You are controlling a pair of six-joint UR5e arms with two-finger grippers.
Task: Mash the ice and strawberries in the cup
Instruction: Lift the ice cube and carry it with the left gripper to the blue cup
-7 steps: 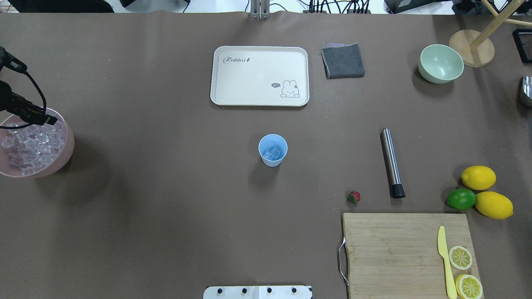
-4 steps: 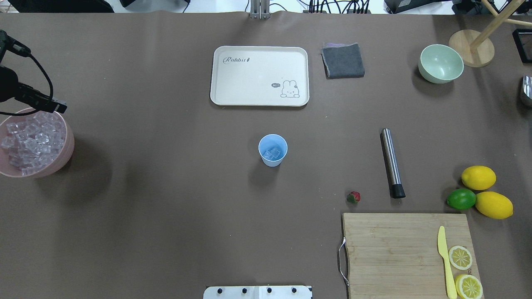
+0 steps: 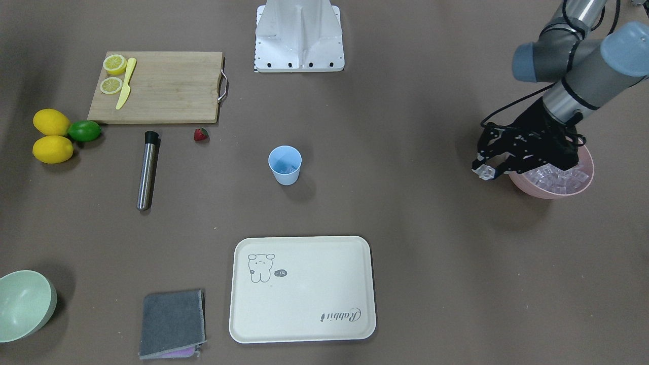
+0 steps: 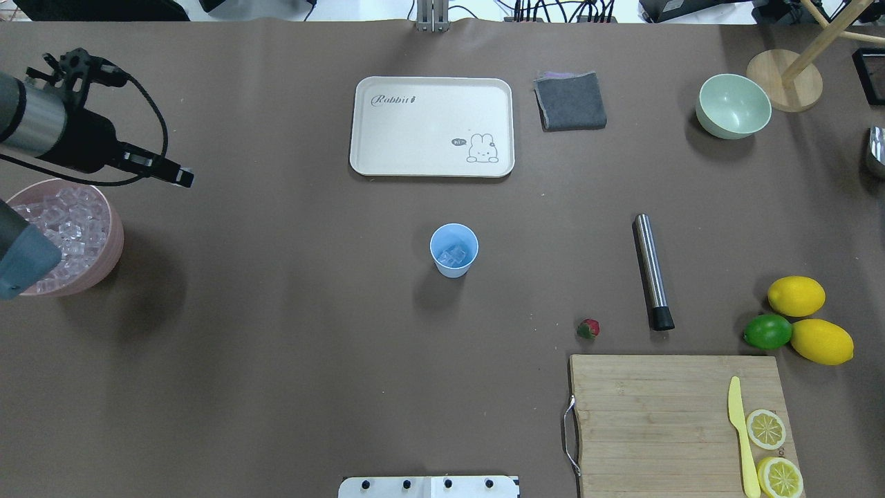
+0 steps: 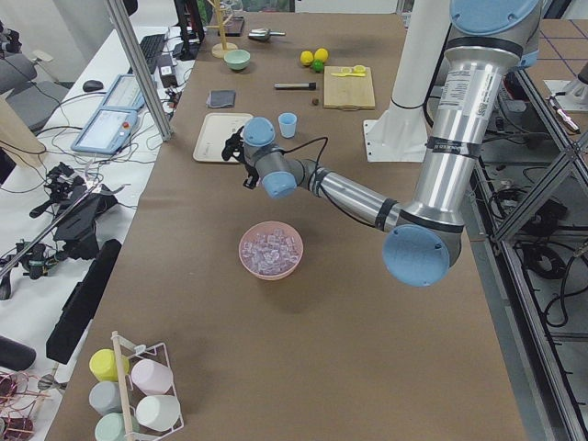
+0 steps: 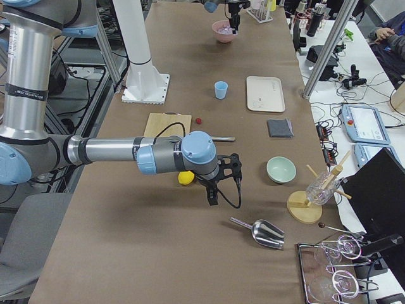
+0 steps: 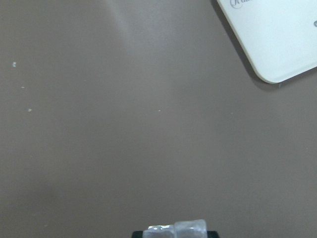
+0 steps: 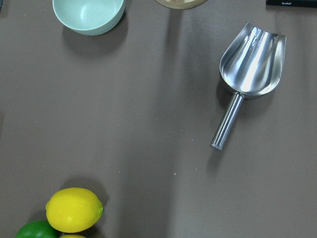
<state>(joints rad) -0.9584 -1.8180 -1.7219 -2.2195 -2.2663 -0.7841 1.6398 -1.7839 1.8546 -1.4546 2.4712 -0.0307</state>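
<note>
The light-blue cup [image 4: 453, 250] [image 3: 285, 165] stands upright mid-table with a few ice cubes [image 4: 453, 256] inside. My left gripper [image 4: 183, 178] [image 3: 484, 171] is shut on two ice cubes [image 7: 176, 229] and holds them above the table, just beside the pink bowl [image 4: 110, 266] [image 3: 537, 190] that is full of ice [image 4: 69, 221]. The strawberry [image 4: 588, 328] [image 3: 201, 134] lies on the table by the cutting board's corner. My right gripper [image 6: 212, 196] shows only in the exterior right view, hovering near the lemons; it is open.
A steel muddler [image 4: 652, 270] lies right of the cup. A cream tray [image 4: 432, 126], a grey cloth [image 4: 570, 101] and a green bowl [image 4: 733, 106] sit at the far side. The cutting board [image 4: 657, 415], lemons [image 4: 796, 295], lime [image 4: 767, 331] and a metal scoop [image 8: 250, 64] are on the right.
My left gripper has risen out of the pink bowl and moved right, toward the table's middle, carrying two ice cubes. Nothing else has moved.
</note>
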